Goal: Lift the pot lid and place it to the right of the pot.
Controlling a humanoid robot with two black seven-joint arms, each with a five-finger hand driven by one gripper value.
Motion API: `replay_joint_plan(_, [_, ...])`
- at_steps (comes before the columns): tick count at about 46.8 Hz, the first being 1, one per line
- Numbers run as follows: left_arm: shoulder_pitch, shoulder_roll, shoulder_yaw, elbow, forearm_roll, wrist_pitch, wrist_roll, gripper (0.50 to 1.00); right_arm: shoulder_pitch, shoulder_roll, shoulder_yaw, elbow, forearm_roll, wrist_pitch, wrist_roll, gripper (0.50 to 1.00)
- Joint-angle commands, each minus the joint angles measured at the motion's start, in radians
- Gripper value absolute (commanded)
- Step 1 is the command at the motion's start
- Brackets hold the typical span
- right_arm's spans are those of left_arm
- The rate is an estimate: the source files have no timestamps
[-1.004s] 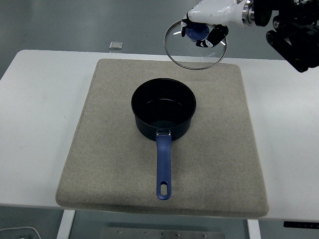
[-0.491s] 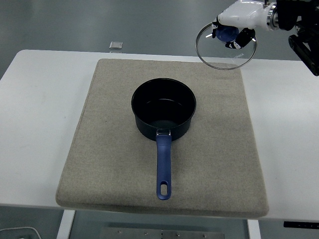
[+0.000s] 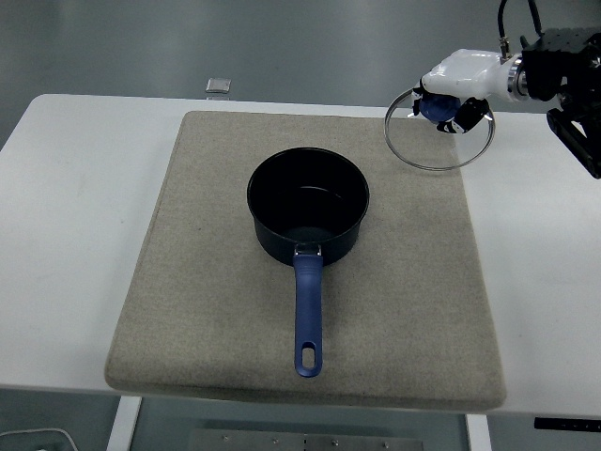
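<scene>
R hand [image 3: 453, 89] has its fingers curled tight round the blue knob [image 3: 433, 108] of the glass lid [image 3: 439, 128], gripping it; the lid hangs tilted in the air over the mat's far right corner, its rim reaching past the mat's right edge. Pot [image 3: 308, 204] sits open at the centre of the grey mat [image 3: 207, 282] on the white table [image 3: 75, 188], handle [image 3: 308, 315] pointing toward the near edge. Vs 0.5 s ago: lid and hand are lower and slightly further right; pot unmoved. L hand not in view. Small grey object [image 3: 219, 85] near table's far edge.
</scene>
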Motion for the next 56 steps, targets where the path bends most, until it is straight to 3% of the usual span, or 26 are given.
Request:
replay_joint_plan(1, [0.000, 0.000, 0.000, 0.000, 0.000, 0.000, 0.000, 1.000, -0.007, 0.003, 0.000, 0.001, 0.000, -0.001, 0.000, 0.500])
replay_joint_plan(56, [0.000, 0.000, -0.001, 0.000, 0.000, 0.000, 0.000, 1.000, -0.090, 0.035, 0.009, 0.012, 0.006, -0.016, 0.000, 0.500])
